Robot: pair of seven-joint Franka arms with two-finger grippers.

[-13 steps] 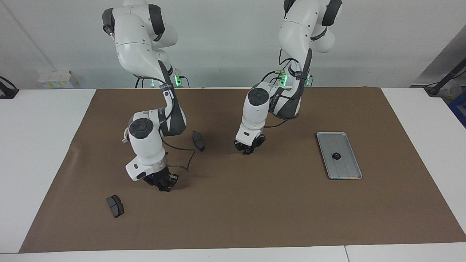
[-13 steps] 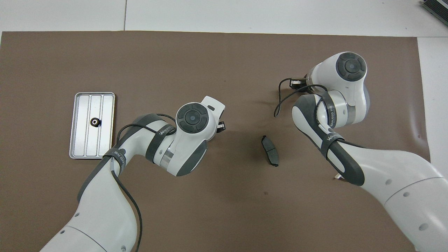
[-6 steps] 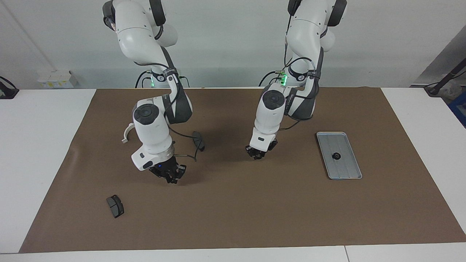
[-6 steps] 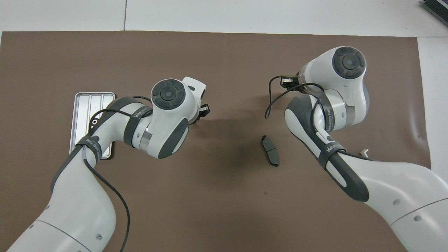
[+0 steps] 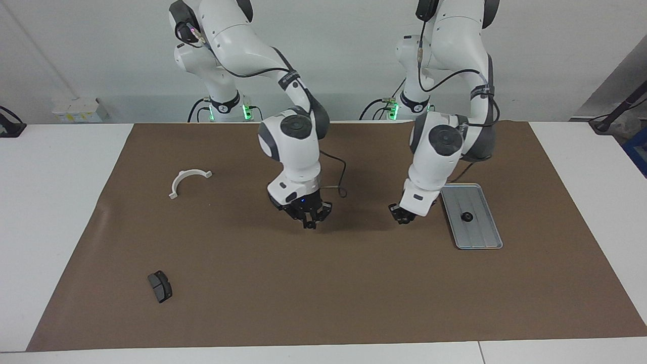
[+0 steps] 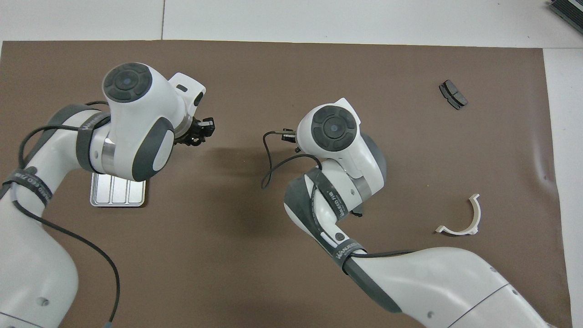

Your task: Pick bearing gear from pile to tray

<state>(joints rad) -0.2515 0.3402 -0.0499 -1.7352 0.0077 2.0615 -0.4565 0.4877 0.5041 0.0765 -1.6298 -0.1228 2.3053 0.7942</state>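
Note:
The silver tray [image 5: 477,232] lies toward the left arm's end of the table, with one small black gear [image 5: 466,217] on it. In the overhead view only the tray's nearer end [image 6: 118,195] shows under the left arm. My left gripper [image 5: 403,216] hangs low over the mat just beside the tray; it also shows in the overhead view [image 6: 201,132]. My right gripper [image 5: 307,221] hangs over the middle of the mat; its wrist hides it in the overhead view. From the pile I see a white curved bracket [image 5: 187,181] and a dark pad [image 5: 159,286].
The brown mat [image 5: 323,293] covers most of the white table. In the overhead view the bracket [image 6: 461,218] and the pad [image 6: 453,94] lie toward the right arm's end. The second dark pad is almost wholly hidden under the right arm.
Both arms have swung toward the left arm's end of the table. The right gripper went from beside the pile to the mat's middle. The left gripper went to the tray's side.

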